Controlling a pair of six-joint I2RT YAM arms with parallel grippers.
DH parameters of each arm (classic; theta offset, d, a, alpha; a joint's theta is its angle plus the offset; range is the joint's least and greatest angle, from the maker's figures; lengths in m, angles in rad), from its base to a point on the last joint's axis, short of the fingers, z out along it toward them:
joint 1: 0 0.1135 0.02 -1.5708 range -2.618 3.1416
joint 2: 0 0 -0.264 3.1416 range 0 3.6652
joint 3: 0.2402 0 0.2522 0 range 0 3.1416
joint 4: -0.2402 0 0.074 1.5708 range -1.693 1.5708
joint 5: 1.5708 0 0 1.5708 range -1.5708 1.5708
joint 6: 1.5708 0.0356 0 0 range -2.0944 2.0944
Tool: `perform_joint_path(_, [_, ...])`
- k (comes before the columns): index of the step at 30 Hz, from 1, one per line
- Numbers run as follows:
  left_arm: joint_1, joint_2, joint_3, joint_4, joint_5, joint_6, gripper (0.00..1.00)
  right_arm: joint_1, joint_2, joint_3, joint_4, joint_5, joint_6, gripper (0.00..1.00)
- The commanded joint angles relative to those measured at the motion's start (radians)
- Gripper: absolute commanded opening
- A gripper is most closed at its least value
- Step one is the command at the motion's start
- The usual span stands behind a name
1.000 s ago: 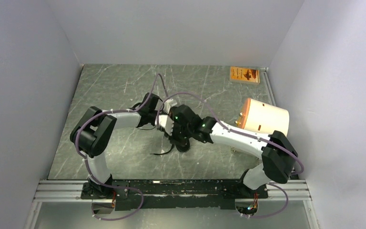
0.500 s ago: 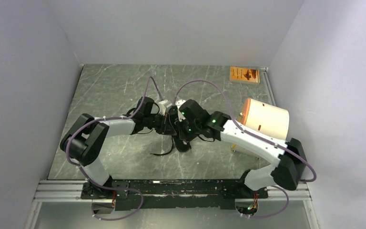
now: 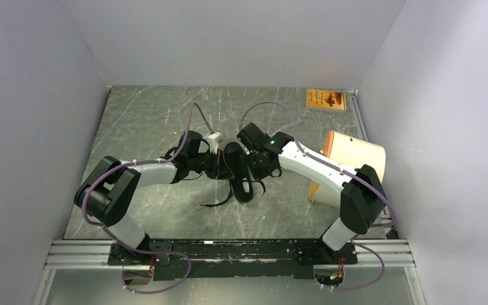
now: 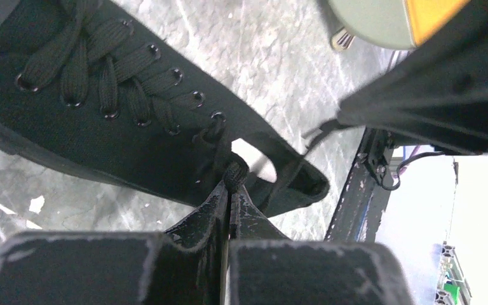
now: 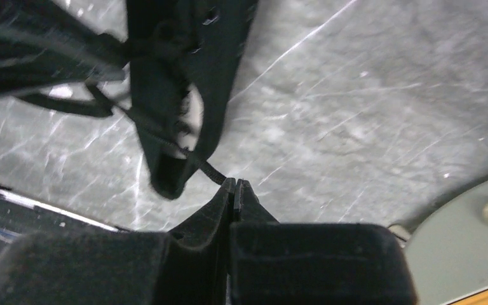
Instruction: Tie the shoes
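The shoe (image 3: 242, 190) lies at the middle of the counter (image 3: 140, 114). My left pincer (image 4: 229, 183) is clamped on one lace (image 4: 235, 170), my right pincer (image 5: 235, 185) on the other, drawn taut. I see no bow yet; crossing and looping remain, I judge.

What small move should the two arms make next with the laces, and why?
Probably draw the grippers slowly apart sideways. The left gripper is shut on a lace at the top eyelets of the shoe, and the right gripper is shut on another, taut strand. Both sit close together, so separating them should tighten the lacing.
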Motion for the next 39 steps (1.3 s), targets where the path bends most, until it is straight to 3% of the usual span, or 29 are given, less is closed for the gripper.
perform_joint_path(1, [0.008, -0.046, -0.012, 0.126, 0.046, -0.049, 0.05, -0.08, 0.02, -0.001, 0.06, -0.024, -0.116, 0.0])
perform_joint_path(8, [0.005, 0.012, 0.036, 0.264, 0.101, -0.134, 0.05, -0.119, 0.06, -0.015, 0.159, -0.174, -0.203, 0.0])
perform_joint_path(13, [-0.012, 0.077, 0.108, 0.244, 0.079, -0.14, 0.05, -0.12, 0.032, -0.018, 0.201, -0.288, -0.193, 0.0])
perform_joint_path(16, [-0.014, 0.093, 0.125, 0.207, 0.051, -0.127, 0.05, -0.124, -0.015, -0.043, 0.254, -0.28, -0.176, 0.0])
perform_joint_path(23, [-0.014, 0.045, 0.016, 0.419, 0.005, -0.162, 0.05, -0.167, 0.011, -0.028, 0.164, -0.117, -0.105, 0.0])
perform_joint_path(34, [-0.013, -0.031, -0.112, 0.51, -0.04, -0.148, 0.05, -0.257, -0.041, -0.196, 0.211, -0.349, -0.099, 0.0])
perform_joint_path(39, [-0.007, -0.085, -0.154, 0.459, -0.064, -0.104, 0.05, -0.28, -0.009, -0.173, 0.186, -0.304, -0.093, 0.0])
